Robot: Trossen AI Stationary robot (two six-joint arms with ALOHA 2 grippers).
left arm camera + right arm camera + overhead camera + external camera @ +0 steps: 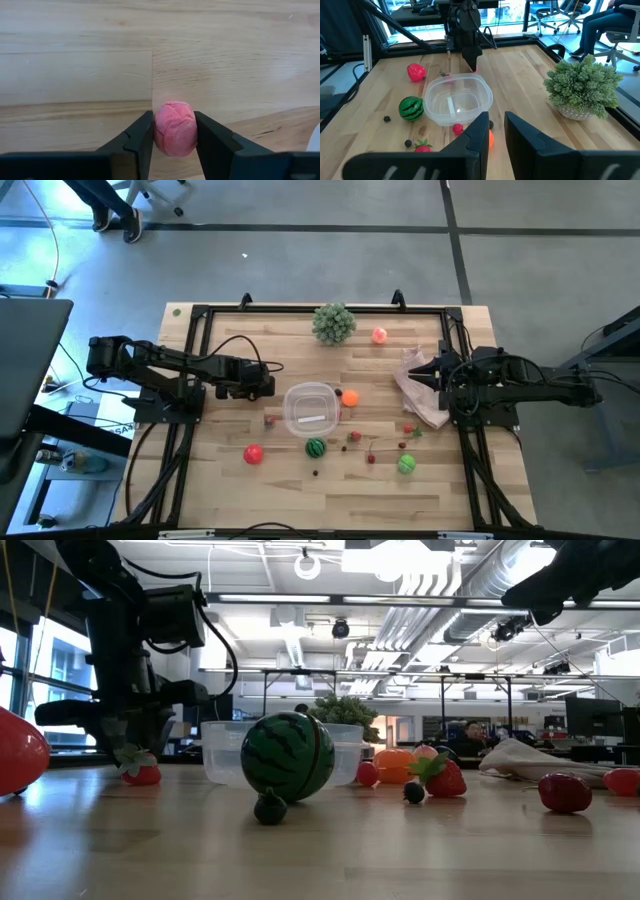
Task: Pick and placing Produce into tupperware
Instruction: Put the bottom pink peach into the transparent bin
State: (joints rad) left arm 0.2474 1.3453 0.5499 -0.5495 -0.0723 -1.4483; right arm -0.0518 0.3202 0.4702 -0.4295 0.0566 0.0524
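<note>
A pink ball (174, 128) sits clamped between the left gripper (173, 145)'s 2 fingers (141, 142) on the table (75, 60).

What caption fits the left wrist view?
Left gripper closing its fingers around a small pinkish-red berry on the wooden table.

1. The wooden table (220, 480) carries the clear tupperware (311, 409) near its middle;
2. a striped green ball (316, 448), a red ball (254, 453) and small berries (371, 458) lie on it nearby;
3. the bushy green ball (334, 323) and a pale bag (418, 388) rest there too.
</note>
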